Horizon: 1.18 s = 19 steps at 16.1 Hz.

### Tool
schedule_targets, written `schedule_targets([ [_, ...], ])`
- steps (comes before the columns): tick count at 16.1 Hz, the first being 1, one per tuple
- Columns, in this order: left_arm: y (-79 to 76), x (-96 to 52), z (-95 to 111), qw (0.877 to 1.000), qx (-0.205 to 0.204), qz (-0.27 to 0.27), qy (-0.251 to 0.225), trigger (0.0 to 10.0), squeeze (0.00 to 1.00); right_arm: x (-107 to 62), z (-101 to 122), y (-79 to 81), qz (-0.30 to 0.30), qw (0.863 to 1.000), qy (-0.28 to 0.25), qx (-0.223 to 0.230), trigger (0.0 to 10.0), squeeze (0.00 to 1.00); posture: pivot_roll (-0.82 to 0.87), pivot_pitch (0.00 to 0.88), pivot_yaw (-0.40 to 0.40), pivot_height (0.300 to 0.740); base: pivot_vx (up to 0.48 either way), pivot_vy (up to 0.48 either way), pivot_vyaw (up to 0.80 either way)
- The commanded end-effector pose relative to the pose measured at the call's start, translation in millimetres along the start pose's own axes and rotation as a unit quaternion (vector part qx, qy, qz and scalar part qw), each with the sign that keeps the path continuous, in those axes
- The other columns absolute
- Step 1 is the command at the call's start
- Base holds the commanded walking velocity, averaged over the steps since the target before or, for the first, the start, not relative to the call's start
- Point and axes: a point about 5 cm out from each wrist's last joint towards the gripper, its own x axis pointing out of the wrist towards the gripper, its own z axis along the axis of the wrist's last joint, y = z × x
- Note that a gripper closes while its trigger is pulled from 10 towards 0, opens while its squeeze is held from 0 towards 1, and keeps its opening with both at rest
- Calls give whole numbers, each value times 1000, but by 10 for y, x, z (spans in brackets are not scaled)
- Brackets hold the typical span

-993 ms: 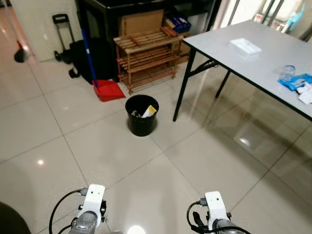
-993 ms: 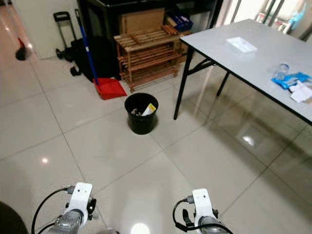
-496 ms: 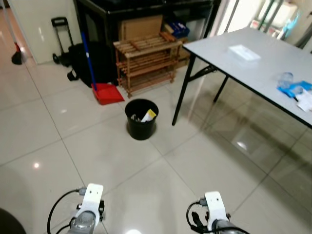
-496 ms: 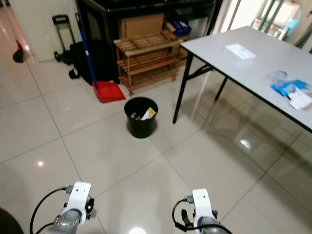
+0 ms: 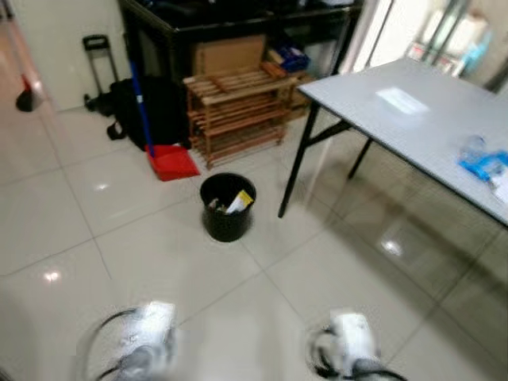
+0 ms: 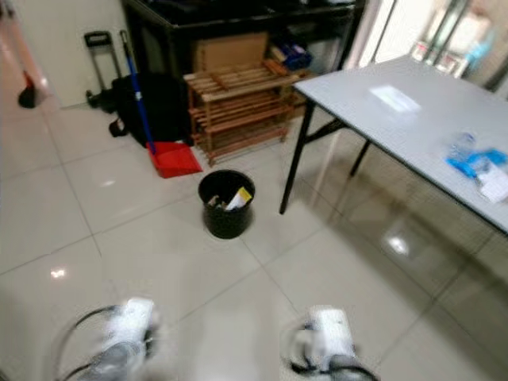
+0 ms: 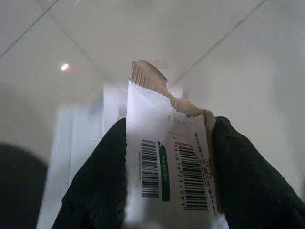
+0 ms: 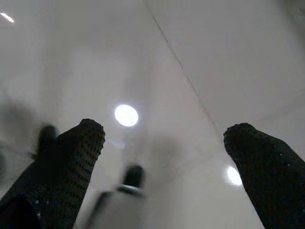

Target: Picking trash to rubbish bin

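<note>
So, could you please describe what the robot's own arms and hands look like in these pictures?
Both arms end in pale, whitish wrist blocks, blurred in the head views, with thin black cables looping beside them. The left hand has two long black fingers with a matte, rubbery look. The right hand has the same black fingers, their pads covered in a fine dotted texture.

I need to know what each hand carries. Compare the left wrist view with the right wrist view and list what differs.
Left wrist view alone: the left hand is shut on a torn white packet with barcodes, its two black fingers pressed against either side.

Right wrist view alone: the right hand is open, its fingers spread apart with nothing between them.

Both: glossy pale floor tiles with grout lines and light reflections beyond the fingers.
</note>
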Motion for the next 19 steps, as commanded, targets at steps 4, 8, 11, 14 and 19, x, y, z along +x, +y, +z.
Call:
schedule_targets([
  [4, -153, 9, 95, 1000, -6, -14, -12, 10000, 0, -39, -74, -165, -20, 1000, 10, -4, 10000, 0, 16, 44, -82, 740, 351, 0, 0],
  [8, -133, 13, 98, 1000, -8, -11, -10, 10000, 0, -40, -77, -163, -23, 1000, 8, 4, 10000, 0, 18, 66, -79, 740, 353, 0, 0],
  [11, -125, 13, 95, 1000, -10, -9, -9, 10000, 0, -45, -93, -172, -25, 1000, 9, 0, 10000, 0, 23, 69, -80, 740, 352, 0, 0],
  [14, -115, 18, 114, 1000, -11, -8, -11, 10000, 0, -41, -79, -163, -25, 1000, 9, -13, 10000, 0, 23, 74, -81, 740, 352, 0, 800],
  [19, -116, 18, 115, 1000, -13, -7, -10, 10000, 0, -38, -68, -165, -26, 1000, 7, -4, 10000, 0, 22, 78, -83, 740, 352, 0, 320],
])
